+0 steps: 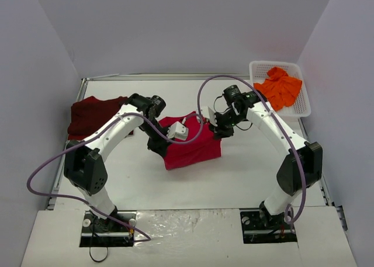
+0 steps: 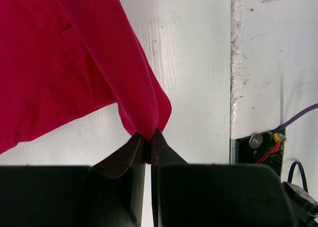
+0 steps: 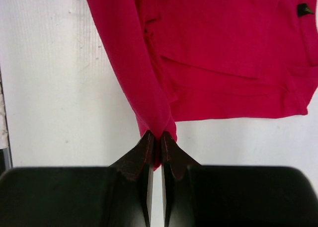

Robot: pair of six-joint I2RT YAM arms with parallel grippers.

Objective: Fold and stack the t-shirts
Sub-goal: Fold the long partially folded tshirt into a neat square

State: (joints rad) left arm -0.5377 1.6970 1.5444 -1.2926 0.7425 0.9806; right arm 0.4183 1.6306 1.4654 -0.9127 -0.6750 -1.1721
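The bright red t-shirt (image 1: 190, 147) lies in the middle of the table, partly lifted. My left gripper (image 1: 159, 145) is shut on a pinched fold of it at its left side; the left wrist view shows the red cloth (image 2: 79, 63) hanging from my closed tips (image 2: 149, 136). My right gripper (image 1: 217, 129) is shut on its right edge; the right wrist view shows the red cloth (image 3: 208, 48) held between the tips (image 3: 160, 136). The dark maroon t-shirt (image 1: 92, 114) lies at the far left. The orange t-shirt (image 1: 279, 87) sits crumpled in the basket.
The white plastic lattice basket (image 1: 304, 106) stands at the back right against the wall. A purple cable (image 1: 201, 97) loops above the red shirt. White walls close in the table on three sides.
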